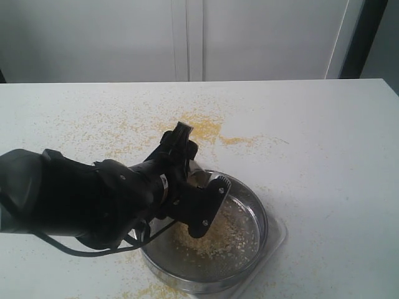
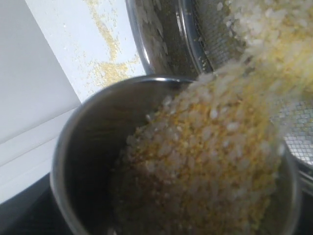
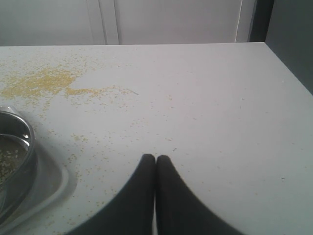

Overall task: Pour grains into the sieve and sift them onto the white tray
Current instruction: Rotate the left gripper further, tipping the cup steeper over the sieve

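1. The pouring step is in hand. The left arm [image 1: 93, 199] reaches over the sieve [image 1: 264, 219] with a steel cup [image 2: 93, 147] tipped toward it.
2. The left jaws stand wide and are clamped on the cup. In the exterior view the cup shows between the two black fingers [image 1: 209, 208].
3. The grains [image 2: 210, 156], white rice mixed with yellow meal, lie banked against the low side of the tipped cup. A blurred stream crosses the lip onto the mesh. A thin layer already lies in the sieve, but much of the load looks to be in the cup, so the pour is judged partway through.
4. The sieve sits on the tray [image 1: 279, 235], whose rounded corner shows just past the steel rim. Yellow spilled meal [image 1: 206, 128] is scattered on the worktop [image 1: 324, 137] beyond them.
5. The right jaws are pressed together and hold nothing. They hover over bare worktop, off to the side of the tray.
6. The next move likely calls for tipping the cup further until it is empty. The lip should stay inside the ring so nothing goes over the rim.
7. After that the cup must be set down. The sieve then has to be gripped by its wall and shaken above the tray, and sifting has not yet begun.
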Controlling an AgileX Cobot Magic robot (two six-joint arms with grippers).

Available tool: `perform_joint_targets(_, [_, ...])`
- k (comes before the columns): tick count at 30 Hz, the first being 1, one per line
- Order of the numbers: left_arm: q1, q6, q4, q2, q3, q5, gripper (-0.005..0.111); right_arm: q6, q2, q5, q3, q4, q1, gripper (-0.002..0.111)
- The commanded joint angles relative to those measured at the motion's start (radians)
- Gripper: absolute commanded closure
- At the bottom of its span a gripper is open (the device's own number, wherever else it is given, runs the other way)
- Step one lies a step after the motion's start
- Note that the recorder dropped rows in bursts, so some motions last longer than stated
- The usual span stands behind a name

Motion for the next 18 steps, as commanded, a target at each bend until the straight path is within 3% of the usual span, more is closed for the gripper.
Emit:
perform_joint_targets(1, [-0.011,0.008,0.011,-0.004,-0.004,0.025,0.107,0.000,-0.006,-0.015,0.006,0.000,0.006,0.108])
perform_joint_targets(11, [-0.011,0.030,0.011,-0.004,-0.004,0.059,0.107,0.000,-0.006,-0.015,0.006,0.000,0.006,0.108])
perform_joint_targets(18, [-0.046,0.065,0.011,-0.004,-0.004,0.088,0.107,0.000,-0.006,-0.015,0.006,0.000,0.006,0.108])
